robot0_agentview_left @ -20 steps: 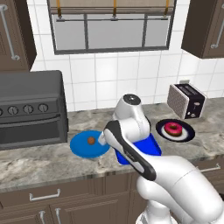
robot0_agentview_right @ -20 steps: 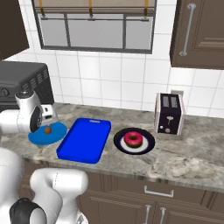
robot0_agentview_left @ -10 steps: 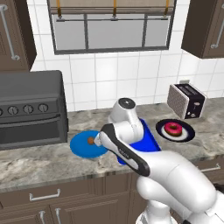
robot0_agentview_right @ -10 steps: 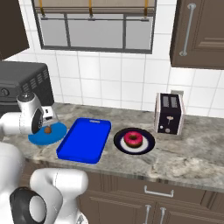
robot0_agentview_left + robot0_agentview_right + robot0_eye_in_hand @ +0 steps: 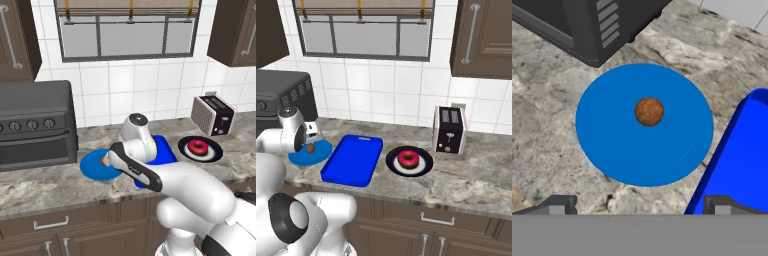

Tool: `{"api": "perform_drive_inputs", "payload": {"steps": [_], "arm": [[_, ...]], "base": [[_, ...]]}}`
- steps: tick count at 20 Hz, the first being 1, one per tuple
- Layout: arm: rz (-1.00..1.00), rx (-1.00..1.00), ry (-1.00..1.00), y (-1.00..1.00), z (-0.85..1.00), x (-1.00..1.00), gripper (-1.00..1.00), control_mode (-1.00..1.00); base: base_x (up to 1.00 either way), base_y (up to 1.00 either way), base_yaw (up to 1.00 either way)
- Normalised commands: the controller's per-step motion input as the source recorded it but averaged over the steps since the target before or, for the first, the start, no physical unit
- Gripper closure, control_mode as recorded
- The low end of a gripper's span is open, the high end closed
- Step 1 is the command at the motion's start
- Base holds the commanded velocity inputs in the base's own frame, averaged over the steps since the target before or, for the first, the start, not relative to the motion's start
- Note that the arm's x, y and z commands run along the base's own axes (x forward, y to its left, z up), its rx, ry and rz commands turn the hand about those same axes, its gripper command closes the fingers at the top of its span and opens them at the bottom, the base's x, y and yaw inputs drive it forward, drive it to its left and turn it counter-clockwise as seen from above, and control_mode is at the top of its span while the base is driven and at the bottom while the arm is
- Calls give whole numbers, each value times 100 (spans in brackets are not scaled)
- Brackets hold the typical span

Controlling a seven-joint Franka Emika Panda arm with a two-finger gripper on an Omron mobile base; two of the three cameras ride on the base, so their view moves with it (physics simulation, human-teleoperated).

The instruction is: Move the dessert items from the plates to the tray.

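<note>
Kitchen worktop (image 5: 466, 172) of grey stone, tray (image 5: 352, 160) in the middle.
Fingers (image 5: 639, 204) spread apart above round blue plate (image 5: 627, 150); small brown ball (image 5: 649, 111) lies at its centre.

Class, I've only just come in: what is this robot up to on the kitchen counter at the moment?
The robot arm hangs its open gripper over the round blue plate, fingers spread and holding nothing. A small brown ball sits near the middle of that plate. The blue tray beside it has nothing on it, and the pink donut rests on its own dark-rimmed plate near the toaster. No dessert has reached the tray yet.
</note>
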Motion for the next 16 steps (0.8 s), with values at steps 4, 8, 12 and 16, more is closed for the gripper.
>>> {"api": "perform_drive_inputs", "payload": {"steps": [4, 8, 12, 16], "arm": [[0, 0, 0, 11, -19, 22, -100, -100], [0, 0, 0, 9, -16, 14, -100, -100], [0, 0, 0, 0, -15, 4, -100, -100], [0, 2, 0, 0, -26, 1, -100, -100]], "base": [[0, 0, 0], [0, 0, 0], [0, 0, 0], [0, 0, 0]]}}
